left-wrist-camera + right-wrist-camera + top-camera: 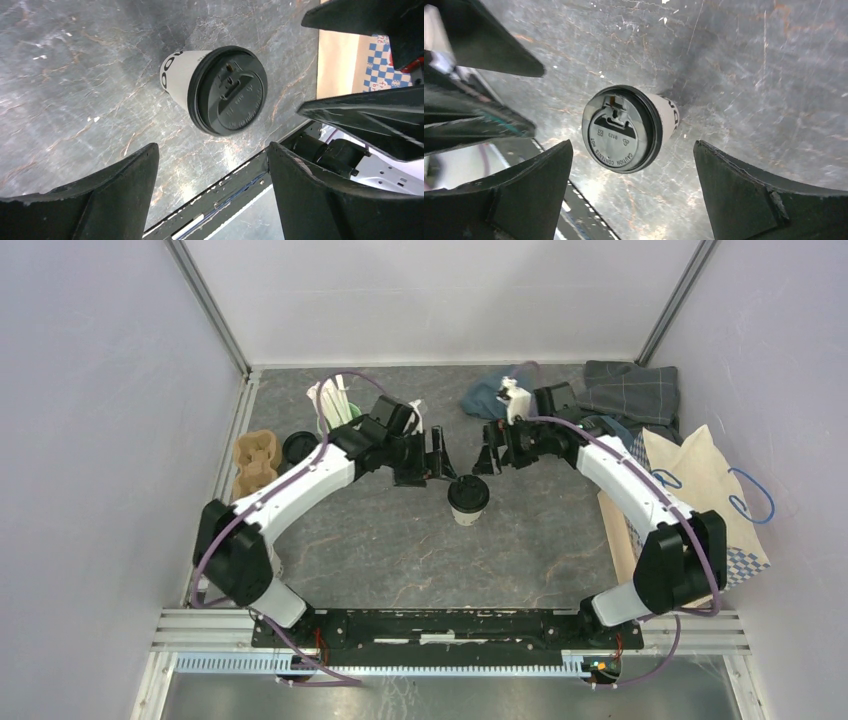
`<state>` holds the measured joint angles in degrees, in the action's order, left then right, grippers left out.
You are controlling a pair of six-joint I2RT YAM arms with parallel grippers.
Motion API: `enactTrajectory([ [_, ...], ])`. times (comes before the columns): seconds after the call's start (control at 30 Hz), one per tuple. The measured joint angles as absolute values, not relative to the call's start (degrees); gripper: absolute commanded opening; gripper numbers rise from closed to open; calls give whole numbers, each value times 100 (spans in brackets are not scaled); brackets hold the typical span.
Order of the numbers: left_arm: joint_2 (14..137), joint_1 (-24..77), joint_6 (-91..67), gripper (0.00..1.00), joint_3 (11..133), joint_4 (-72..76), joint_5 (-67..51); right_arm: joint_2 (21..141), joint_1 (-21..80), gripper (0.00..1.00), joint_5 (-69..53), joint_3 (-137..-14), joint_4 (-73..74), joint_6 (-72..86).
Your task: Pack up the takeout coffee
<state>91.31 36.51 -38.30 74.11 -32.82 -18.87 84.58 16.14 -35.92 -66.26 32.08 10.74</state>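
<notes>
Takeout coffee (630, 127): lid (620, 132) lettering wrist-view only

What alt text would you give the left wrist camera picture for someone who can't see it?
A small white paper cup with a round black plastic lid stands upright on a grey marbled table, seen from above. The left hand hangs above, its two black fingers spread open and touching nothing.

Light is soft and even overhead, shadows faint. Glare silvers the takeout coffee's lid (621, 135) in the right wrist view.
</notes>
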Motion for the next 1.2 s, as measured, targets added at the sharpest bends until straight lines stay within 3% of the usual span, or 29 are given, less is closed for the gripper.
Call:
enactTrajectory([
  [0.2,8125,3645,-3785,88,7430,-3675,-1472,8814,2825,98,-2110,-7701,4007,316],
  [0.43,7408,3645,-3789,88,7266,-3822,-1236,9251,3616,98,-1048,-7990,4637,-86],
  [1.2,7334,3634,-3789,89,6934,-4034,-1205,9491,4080,98,-381,-7990,4770,-139],
])
